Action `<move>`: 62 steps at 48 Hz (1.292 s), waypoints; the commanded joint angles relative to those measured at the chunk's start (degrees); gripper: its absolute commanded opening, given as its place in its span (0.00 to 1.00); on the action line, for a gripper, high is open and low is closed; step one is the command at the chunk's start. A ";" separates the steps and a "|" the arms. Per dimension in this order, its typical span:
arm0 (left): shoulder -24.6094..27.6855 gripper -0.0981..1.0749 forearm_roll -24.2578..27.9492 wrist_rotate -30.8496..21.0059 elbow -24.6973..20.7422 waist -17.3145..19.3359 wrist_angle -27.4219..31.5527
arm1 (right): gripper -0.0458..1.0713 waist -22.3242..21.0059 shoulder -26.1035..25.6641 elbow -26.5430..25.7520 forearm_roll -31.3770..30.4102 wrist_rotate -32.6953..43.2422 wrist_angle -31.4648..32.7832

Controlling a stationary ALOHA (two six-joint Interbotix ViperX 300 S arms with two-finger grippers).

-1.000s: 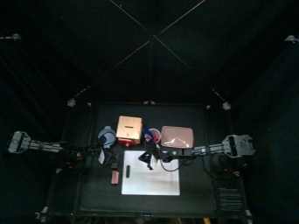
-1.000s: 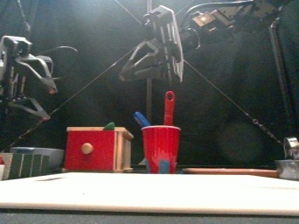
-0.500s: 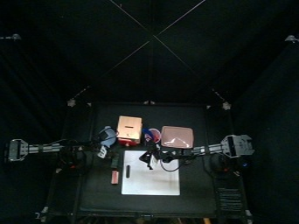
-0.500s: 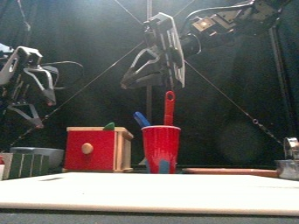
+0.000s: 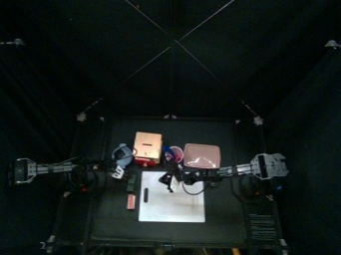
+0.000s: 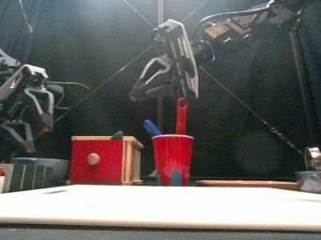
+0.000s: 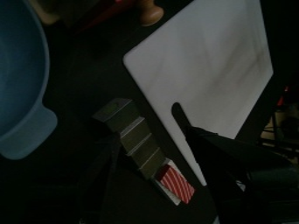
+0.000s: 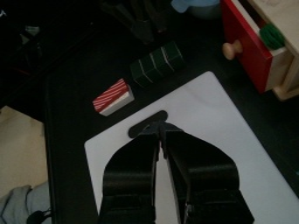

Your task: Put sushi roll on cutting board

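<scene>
1. The left end effector (image 6: 24, 112) hangs off to the left above the worktop (image 5: 229, 213). Its jaws are spread wide and hold nothing. The cutting board (image 5: 174, 207) lies to its right, and a green striped block (image 7: 135, 140) sits just beside it.
2. The right end effector (image 8: 156, 131) is raised high over the middle. Its jaws are partly shut and hold nothing.
3. Seen from the wrist, the white board lies directly below this end effector, with the handle slot of the board at the fingertips.
4. A red cup (image 6: 174, 157) of utensils stands behind and below the end effector, and a red box (image 6: 104, 157) sits to its left.
5. The step in hand looks like the pick-up of the green striped block. To do it well, bring the open left jaws over the block, lower them straight down around it, then close the jaws gently.
6. Lift straight up afterwards, and keep the left arm clear of the board.
</scene>
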 commanded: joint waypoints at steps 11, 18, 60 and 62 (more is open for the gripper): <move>2.81 0.89 2.99 -7.91 -0.88 -3.87 -1.67 | 0.49 -0.70 -0.70 -0.97 0.09 0.00 0.00; 5.10 0.89 6.86 -11.07 -2.20 -4.57 -1.76 | 0.49 -0.70 -0.62 -0.97 0.09 0.00 -0.09; 19.95 0.86 22.50 -31.82 -8.70 -12.13 -1.58 | 0.49 -0.70 0.00 -0.97 0.44 0.00 -0.09; 19.86 0.83 22.76 -32.08 -8.70 -12.13 -1.58 | 0.49 -0.70 0.09 -0.97 0.44 0.00 0.00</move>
